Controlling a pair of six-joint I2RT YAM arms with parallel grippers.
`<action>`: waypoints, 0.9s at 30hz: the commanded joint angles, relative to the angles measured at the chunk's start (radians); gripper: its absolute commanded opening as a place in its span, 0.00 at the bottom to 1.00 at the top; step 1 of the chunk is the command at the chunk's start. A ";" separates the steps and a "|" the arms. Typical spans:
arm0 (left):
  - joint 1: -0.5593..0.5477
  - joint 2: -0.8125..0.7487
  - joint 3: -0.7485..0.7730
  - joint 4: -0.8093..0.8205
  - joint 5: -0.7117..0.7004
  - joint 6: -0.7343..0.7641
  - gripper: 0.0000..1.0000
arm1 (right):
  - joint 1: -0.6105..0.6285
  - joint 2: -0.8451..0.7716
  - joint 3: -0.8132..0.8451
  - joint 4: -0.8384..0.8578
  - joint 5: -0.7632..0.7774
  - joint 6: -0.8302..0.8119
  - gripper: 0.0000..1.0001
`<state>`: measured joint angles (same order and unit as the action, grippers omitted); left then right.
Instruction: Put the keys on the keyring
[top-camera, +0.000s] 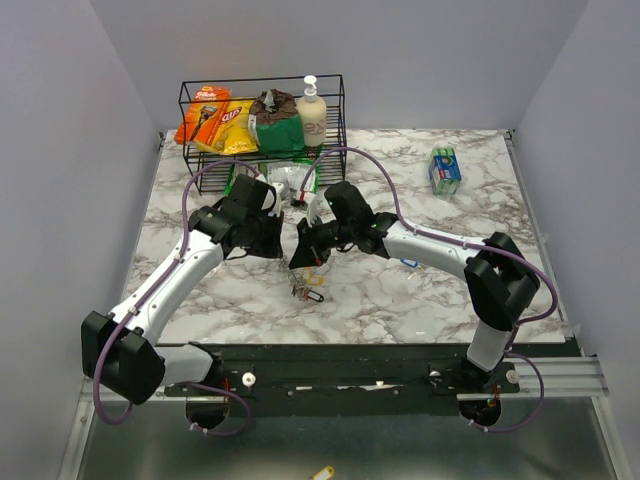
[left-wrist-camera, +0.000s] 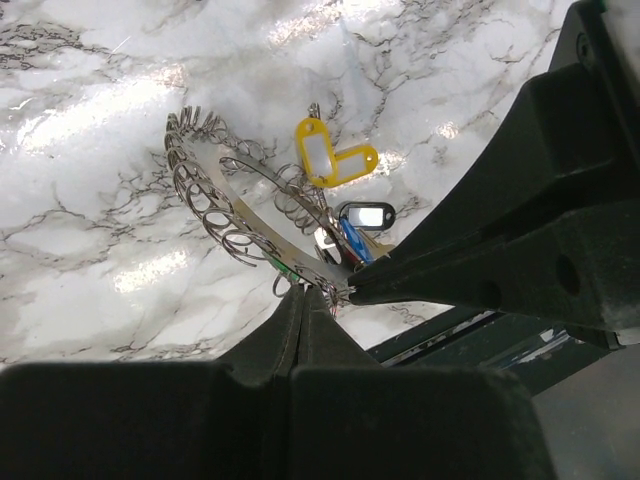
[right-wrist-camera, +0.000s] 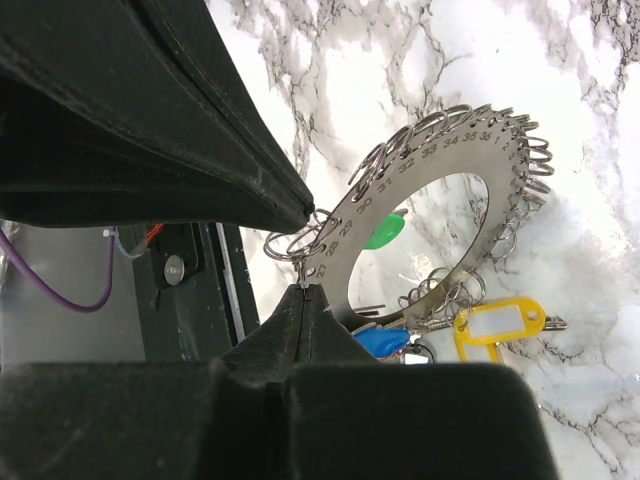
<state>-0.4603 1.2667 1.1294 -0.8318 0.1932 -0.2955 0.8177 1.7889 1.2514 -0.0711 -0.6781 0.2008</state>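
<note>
Two arms meet nose to nose over the middle of the marble table (top-camera: 420, 300), and between them they hold the keyring (right-wrist-camera: 440, 180) up off the surface. It is a flat silvery ring plate stamped with numbers, its outer edge fringed with small split rings (left-wrist-camera: 232, 240). The left gripper (left-wrist-camera: 304, 292) is clamped tight on the rim of the plate, its two fingers pressed together with hardly a seam between them. The right gripper (right-wrist-camera: 303, 292) pinches the same stretch of rim just beside it, jaws equally closed.

Several keys (left-wrist-camera: 340, 190) hang in a bunch from the low side of the plate on plastic tags: two yellow tags (left-wrist-camera: 318, 152), a blue one (right-wrist-camera: 380, 340) and a dark-framed one (left-wrist-camera: 365, 215). A green tag (right-wrist-camera: 386, 230) shows through the hole in the plate. From where I stand I cannot tell whether the bunch touches the marble.

At the back stands a black wire rack (top-camera: 262, 100) with snack bags (top-camera: 215, 122) and a soap bottle (top-camera: 312, 112). A blue-green box (top-camera: 445, 170) sits well apart on the right.
</note>
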 joint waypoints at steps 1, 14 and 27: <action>-0.003 -0.017 0.036 -0.010 -0.014 -0.017 0.05 | -0.003 -0.036 -0.014 0.005 0.020 -0.005 0.00; -0.011 0.008 0.017 0.002 0.014 -0.077 0.43 | -0.003 -0.042 -0.020 0.010 0.035 0.005 0.00; -0.046 0.060 0.018 -0.007 -0.021 -0.083 0.38 | -0.005 -0.045 -0.026 0.017 0.048 0.011 0.00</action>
<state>-0.4927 1.3117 1.1526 -0.8394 0.1886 -0.3679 0.8177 1.7760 1.2404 -0.0689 -0.6621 0.2092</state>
